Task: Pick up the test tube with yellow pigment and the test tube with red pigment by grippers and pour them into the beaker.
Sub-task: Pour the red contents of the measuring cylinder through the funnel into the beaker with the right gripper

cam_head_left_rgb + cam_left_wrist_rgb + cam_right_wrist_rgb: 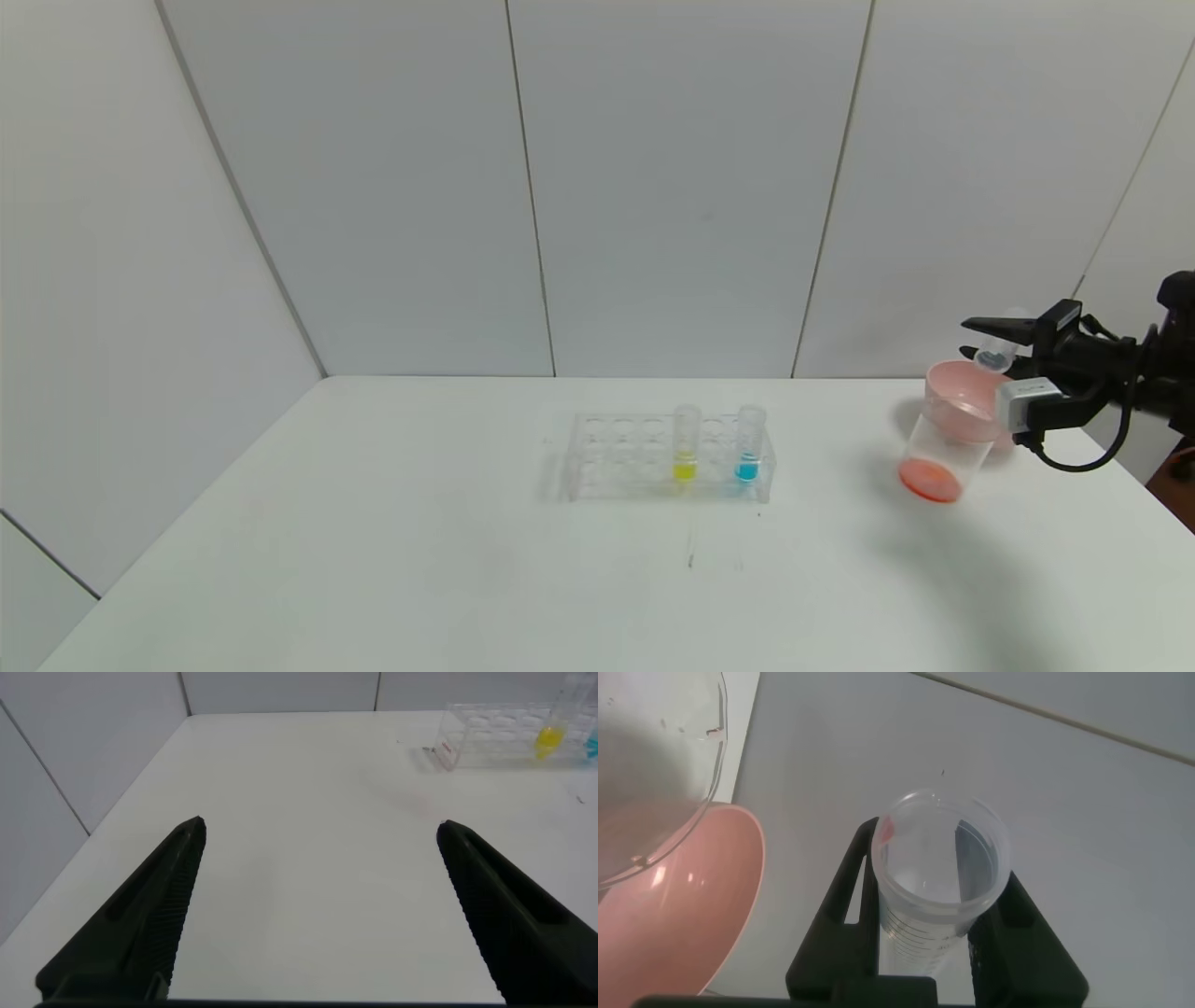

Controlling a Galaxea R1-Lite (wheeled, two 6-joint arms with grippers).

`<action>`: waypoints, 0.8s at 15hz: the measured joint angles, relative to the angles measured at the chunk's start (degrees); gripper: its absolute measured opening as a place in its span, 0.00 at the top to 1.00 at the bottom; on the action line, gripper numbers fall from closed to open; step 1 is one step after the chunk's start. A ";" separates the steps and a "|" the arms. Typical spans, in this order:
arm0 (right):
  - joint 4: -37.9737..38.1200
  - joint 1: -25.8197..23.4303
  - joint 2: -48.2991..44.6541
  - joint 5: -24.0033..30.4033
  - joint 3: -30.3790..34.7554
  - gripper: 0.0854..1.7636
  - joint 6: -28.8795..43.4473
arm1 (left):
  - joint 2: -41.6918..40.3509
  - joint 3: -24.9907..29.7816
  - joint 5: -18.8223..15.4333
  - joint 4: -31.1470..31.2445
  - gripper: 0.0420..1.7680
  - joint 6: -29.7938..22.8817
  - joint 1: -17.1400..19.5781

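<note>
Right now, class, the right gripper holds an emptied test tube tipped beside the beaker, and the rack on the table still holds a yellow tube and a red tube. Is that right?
Not quite. The head view shows the rack holding the test tube with yellow pigment and a blue-liquid tube, not a red one. The rest stands: the right gripper holds an emptied tube tipped beside the beaker.

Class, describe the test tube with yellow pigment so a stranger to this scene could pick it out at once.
Find the clear many-holed rack in the middle of the white table. Two tubes stand upright in it. The test tube with yellow pigment is the left one, with a yellow band at its base; its neighbour holds blue.
</note>
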 joint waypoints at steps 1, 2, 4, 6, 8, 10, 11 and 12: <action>0.07 0.00 -0.01 0.00 -0.02 0.70 0.01 | 0.00 0.00 0.00 0.00 0.00 0.00 0.00; 0.16 0.04 -0.01 0.00 -0.05 0.70 0.52 | 0.00 0.00 0.00 0.00 0.00 0.00 0.00; 0.79 0.33 -0.17 -0.57 -0.38 0.70 3.82 | 0.00 0.00 0.00 0.00 0.00 -0.02 0.00; 2.16 0.59 -0.83 -2.35 -1.40 0.70 12.41 | 0.00 0.00 0.00 0.00 0.00 -0.02 0.00; 3.94 0.91 -1.99 -7.63 -3.28 0.70 23.55 | -0.02 0.00 0.00 0.02 0.00 0.00 0.00; 4.86 1.24 -3.06 -11.90 -5.05 0.70 35.73 | 0.00 0.00 -0.02 0.00 0.00 0.00 0.00; 5.01 1.33 -3.47 -13.21 -5.62 0.70 41.06 | 0.00 0.00 0.00 0.00 0.00 0.00 0.00; 5.06 1.33 -3.84 -14.15 -6.06 0.70 46.92 | -0.02 0.00 0.00 0.00 0.00 0.00 0.00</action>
